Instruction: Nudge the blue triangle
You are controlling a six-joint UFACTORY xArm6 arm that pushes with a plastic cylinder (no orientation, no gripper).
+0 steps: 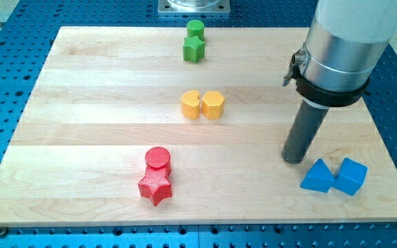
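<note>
Camera view: the blue triangle (pixel 317 176) lies on the tabletop (pixel 81 138), touching the blue cube (pixel 351 176) on its right. My tip (pixel 294 160) stands just up-left of the triangle, apart. The tool is a plain rod: nothing grasped.

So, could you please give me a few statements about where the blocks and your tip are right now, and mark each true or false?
1. My tip is just left of the blue triangle, toward the view's top. True.
2. The blue triangle touches the blue cube. True.
3. The two yellow blocks lie at the view's bottom right. False: they sit near the board's centre.
4. The red cylinder is far from the red star. False: they touch.
5. The green blocks sit near the top edge. True.
</note>
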